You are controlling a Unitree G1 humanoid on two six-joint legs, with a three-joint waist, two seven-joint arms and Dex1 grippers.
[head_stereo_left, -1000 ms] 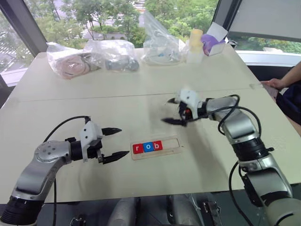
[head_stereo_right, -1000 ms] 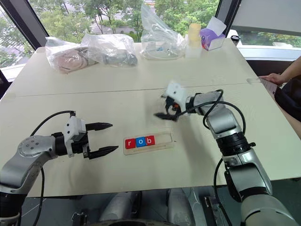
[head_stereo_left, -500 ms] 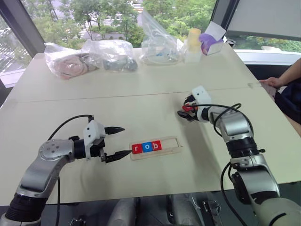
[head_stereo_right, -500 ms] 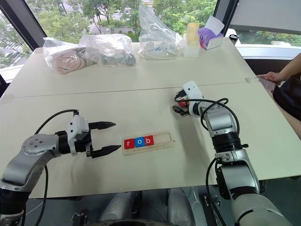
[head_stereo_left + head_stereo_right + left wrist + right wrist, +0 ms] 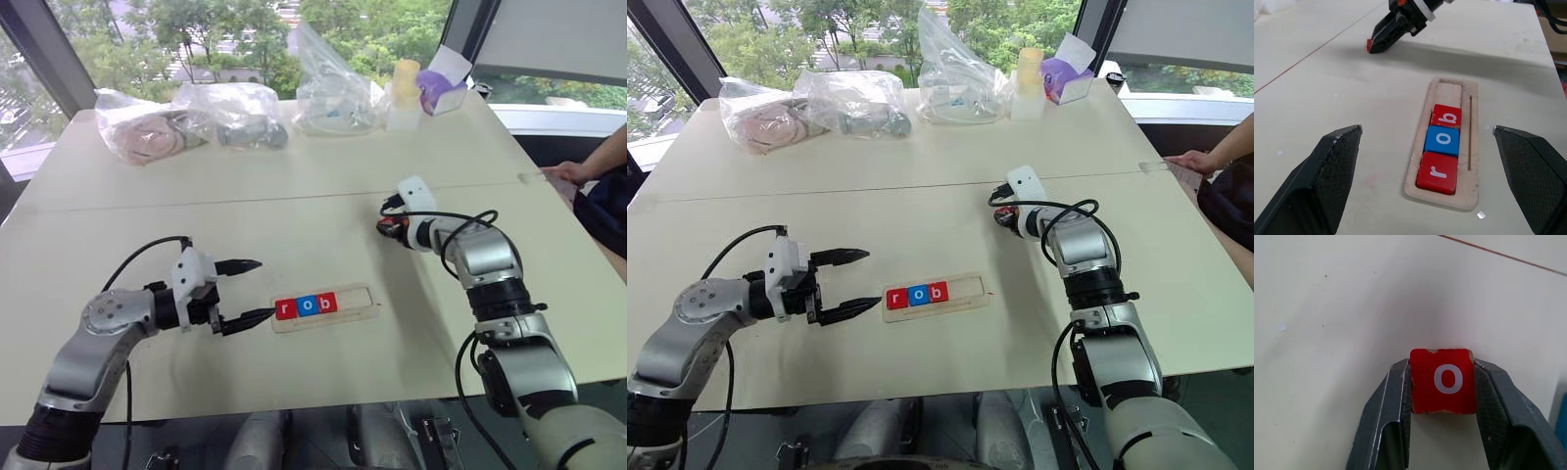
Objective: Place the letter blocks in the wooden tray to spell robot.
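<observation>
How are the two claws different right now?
The left claw is open and holds nothing, while the right claw is shut on a red o block. The left claw sits beside the r end of the tray, while the right claw is farther out on the table, well away from the tray. Both have two black fingers.

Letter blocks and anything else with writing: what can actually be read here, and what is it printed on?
"r" on the red block at the wooden tray's end.
"o" on the blue block beside it.
"b" on the next red block.
"o" on the red block in the right pincer.
Purple box: no readable print.
</observation>
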